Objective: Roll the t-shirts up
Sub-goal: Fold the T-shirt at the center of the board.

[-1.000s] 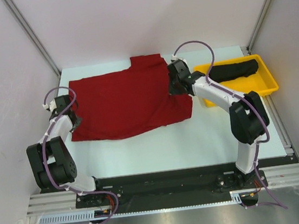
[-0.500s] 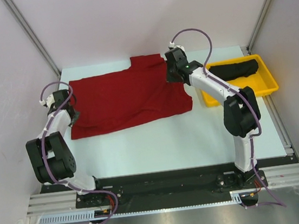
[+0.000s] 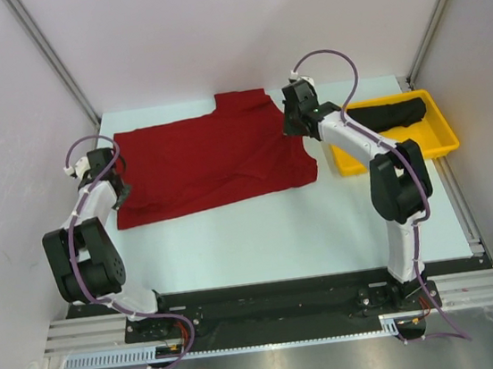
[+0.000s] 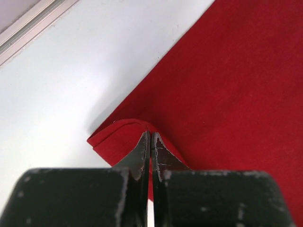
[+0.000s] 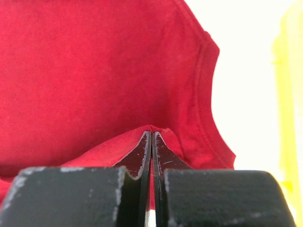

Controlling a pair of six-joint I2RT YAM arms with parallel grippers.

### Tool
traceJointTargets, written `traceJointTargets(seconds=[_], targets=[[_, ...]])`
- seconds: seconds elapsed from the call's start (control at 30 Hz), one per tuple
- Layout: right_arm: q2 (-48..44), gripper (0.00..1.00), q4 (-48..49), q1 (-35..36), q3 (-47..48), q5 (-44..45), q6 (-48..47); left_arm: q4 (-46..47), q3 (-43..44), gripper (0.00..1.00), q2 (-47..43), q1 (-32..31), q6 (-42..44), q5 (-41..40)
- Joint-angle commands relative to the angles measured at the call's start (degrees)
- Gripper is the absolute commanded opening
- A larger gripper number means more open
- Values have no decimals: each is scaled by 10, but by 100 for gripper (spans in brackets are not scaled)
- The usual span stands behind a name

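Table [image 3: 261, 228] from above, red t-shirt [image 3: 208, 162] spread flat across its far half, held at both ends. Yellow tray [image 3: 445, 129] at the far right, black t-shirt [image 3: 388, 116] bundled inside it, well apart from the red one.

Chief risk, judged from this layout: uneven travel of the two arms, skewing the wide cloth into a cone instead of a straight roll. Next: too strong a pull outward, dragging the whole shirt across the smooth table rather than turning its edge over. Least: slip of a thin pinch, with only a small fold of fabric between each pair of jaws.

Left arm folded back at the left side, left gripper [image 4: 150, 137] pressed shut on a doubled corner at the left edge of the red t-shirt. Right arm stretched far and leftward, right gripper [image 5: 151, 135] clamped on a raised tent of red cloth just beside a curved stitched opening at the right end
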Motion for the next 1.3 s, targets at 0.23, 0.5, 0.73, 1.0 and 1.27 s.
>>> traceJointTargets(seconds=[0.23,0.5,0.73,1.0,1.27], targets=[[-37,0,61,-35,-55,-17,12,20,7,0,-27,10,-8,-11],[-34,0,73,-41,-64,-31,12,17,14,0,-24,18,-12,-22],[-17,0,78,-44,-51,-55,12,29,24,0,3,20,-8,-10],[12,0,84,-44,-30,-69,10,37,31,0,30,23,-9,-9],[63,0,69,-47,30,-77,7,54,54,9,74,28,5,5]])
